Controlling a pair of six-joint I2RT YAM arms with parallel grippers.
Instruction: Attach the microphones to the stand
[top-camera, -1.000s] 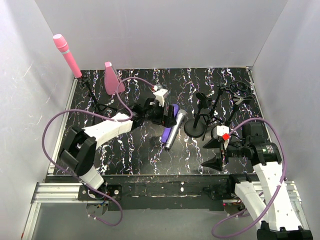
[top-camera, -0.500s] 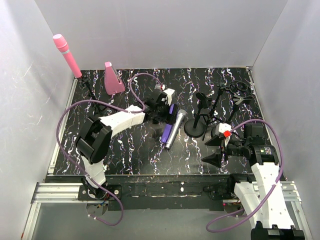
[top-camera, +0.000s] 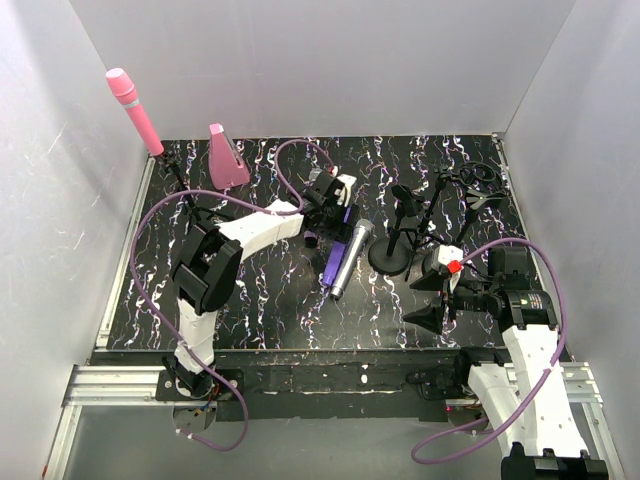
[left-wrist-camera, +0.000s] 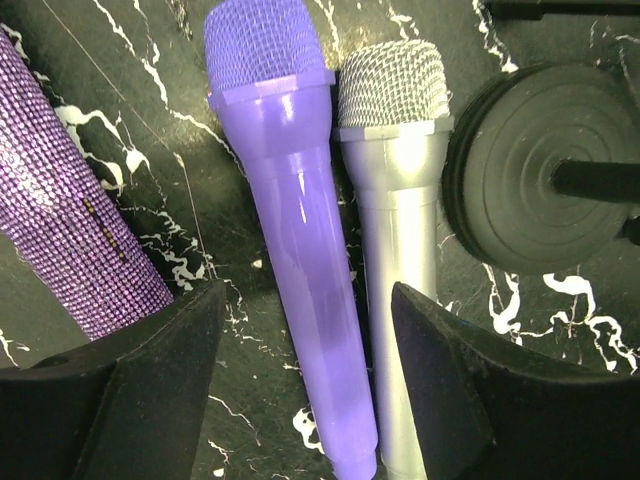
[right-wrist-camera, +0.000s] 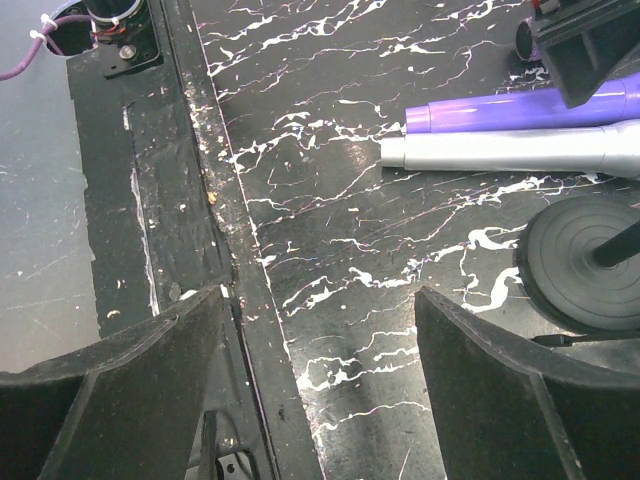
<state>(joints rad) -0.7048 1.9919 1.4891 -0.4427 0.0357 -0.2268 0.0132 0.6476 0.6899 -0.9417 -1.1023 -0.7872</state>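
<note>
At the table's (top-camera: 270, 300) near right corner we see the right gripper (top-camera: 408, 304) open and empty. In the middle the left gripper (left-wrist-camera: 305, 295) stands open over the plain purple microphone (left-wrist-camera: 300, 230), just beside the silver-grey microphone (left-wrist-camera: 400, 230). The pink microphone (top-camera: 136, 112) is on a stand (top-camera: 176, 176) in the far left corner.

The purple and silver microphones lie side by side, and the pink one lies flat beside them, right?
Not quite. The plain purple microphone and silver microphone do lie side by side, but the pink microphone is not beside them: the top view shows it tilted up on a stand at the far left.
</note>
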